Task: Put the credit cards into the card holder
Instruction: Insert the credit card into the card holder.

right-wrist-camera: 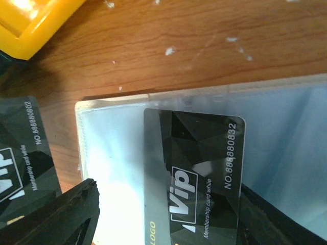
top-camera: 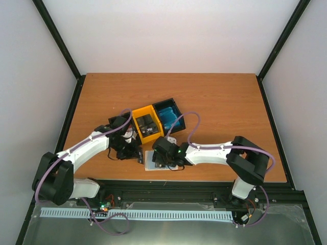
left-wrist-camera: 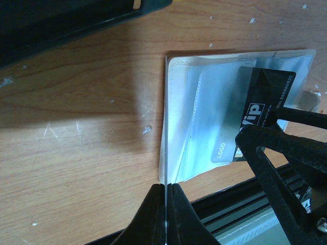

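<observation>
Your right tool [right-wrist-camera: 167, 190] is released, its fingers spread wide on either side of a black card [right-wrist-camera: 204, 153]. The card lies between them on the open wallet [right-wrist-camera: 112, 153], partly under clear plastic. A second black card [right-wrist-camera: 23, 153] is held up by your left tool, left of the right one. Ahead, across the surface [right-wrist-camera: 214, 51], sits a yellow tray [right-wrist-camera: 30, 25]. Your left tool [left-wrist-camera: 166, 209] is clenched, tips at the wallet's edge.

table [right-wrist-camera: 204, 66]: wood grain, matt, scuffed. card holder [right-wrist-camera: 112, 168]: clear glossy plastic pockets. black card [right-wrist-camera: 199, 168]: smooth, glossy plastic. tray [right-wrist-camera: 30, 25]: shiny yellow plastic.
</observation>
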You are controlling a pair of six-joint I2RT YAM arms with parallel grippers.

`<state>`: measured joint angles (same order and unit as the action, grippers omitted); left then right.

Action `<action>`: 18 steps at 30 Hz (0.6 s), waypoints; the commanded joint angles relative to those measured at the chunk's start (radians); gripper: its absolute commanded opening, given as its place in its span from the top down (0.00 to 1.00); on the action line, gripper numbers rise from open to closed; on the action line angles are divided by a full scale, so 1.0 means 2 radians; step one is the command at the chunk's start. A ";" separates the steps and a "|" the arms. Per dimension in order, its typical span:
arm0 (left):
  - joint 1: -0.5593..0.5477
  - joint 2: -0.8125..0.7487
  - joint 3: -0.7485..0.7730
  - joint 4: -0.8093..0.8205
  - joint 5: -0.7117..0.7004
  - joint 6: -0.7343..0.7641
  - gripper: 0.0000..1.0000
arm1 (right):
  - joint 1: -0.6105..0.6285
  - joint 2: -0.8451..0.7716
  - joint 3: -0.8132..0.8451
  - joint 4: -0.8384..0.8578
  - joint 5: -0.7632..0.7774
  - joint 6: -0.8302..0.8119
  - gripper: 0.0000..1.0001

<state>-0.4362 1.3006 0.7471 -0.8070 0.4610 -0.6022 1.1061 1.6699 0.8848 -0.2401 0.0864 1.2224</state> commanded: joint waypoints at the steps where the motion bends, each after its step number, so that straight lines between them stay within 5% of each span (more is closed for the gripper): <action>1: -0.004 0.008 -0.002 0.010 0.007 0.010 0.99 | -0.002 0.030 0.041 -0.057 0.005 -0.025 0.31; 18: -0.004 0.028 -0.005 0.024 0.008 0.018 0.99 | -0.001 0.081 0.111 -0.097 -0.025 -0.118 0.27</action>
<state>-0.4362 1.3518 0.7372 -0.7769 0.4622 -0.5900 1.1061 1.8091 1.0901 -0.4191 0.0586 1.0267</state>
